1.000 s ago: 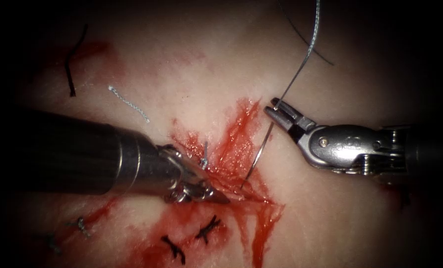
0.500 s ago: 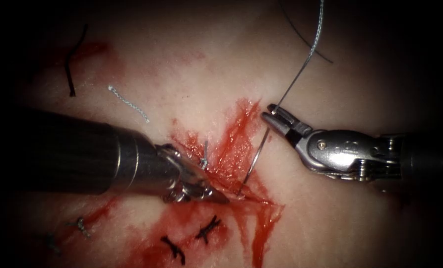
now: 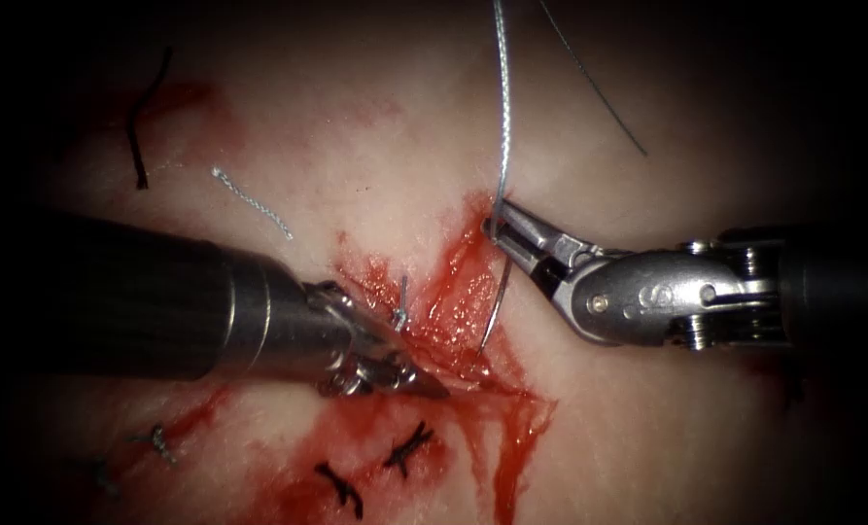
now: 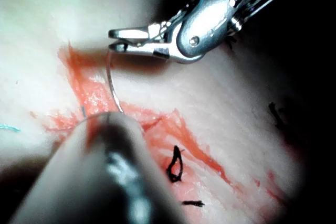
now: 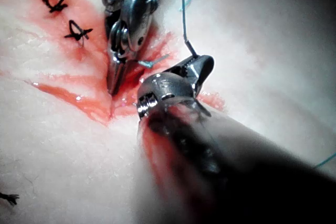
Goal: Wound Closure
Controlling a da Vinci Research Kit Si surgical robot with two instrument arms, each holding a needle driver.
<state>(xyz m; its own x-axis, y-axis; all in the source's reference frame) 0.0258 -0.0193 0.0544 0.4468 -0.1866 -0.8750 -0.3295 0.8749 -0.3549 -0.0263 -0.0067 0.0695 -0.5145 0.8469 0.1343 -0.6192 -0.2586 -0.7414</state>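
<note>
My right tool (image 3: 497, 222) comes in from the right, its jaws shut on the tail end of the curved needle (image 3: 502, 292), where the pale thread (image 3: 502, 117) joins it. The needle hangs down from the jaws, its point at the tissue on the right lip of the cut (image 3: 472, 374). In the left wrist view the needle (image 4: 111, 85) arcs from the right tool (image 4: 116, 40) down into the red wound. My left tool (image 3: 438, 389) lies low from the left, jaws shut on the tissue at the cut's left lip. The right wrist view has the left tool (image 5: 115, 80) beside the right tool (image 5: 197, 64).
Two dark finished stitches (image 3: 409, 449) (image 3: 341, 486) lie below the tools. A short thread stub (image 3: 400, 309) stands by the left tool. A pale cut end (image 3: 251, 202) and a dark one (image 3: 142, 126) lie at upper left. Red fluid (image 3: 511, 428) runs down from the cut.
My right tool has moved left and turned, carrying the needle's tail over the cut. The thread above it swung left to near upright. The left tool has held still.
</note>
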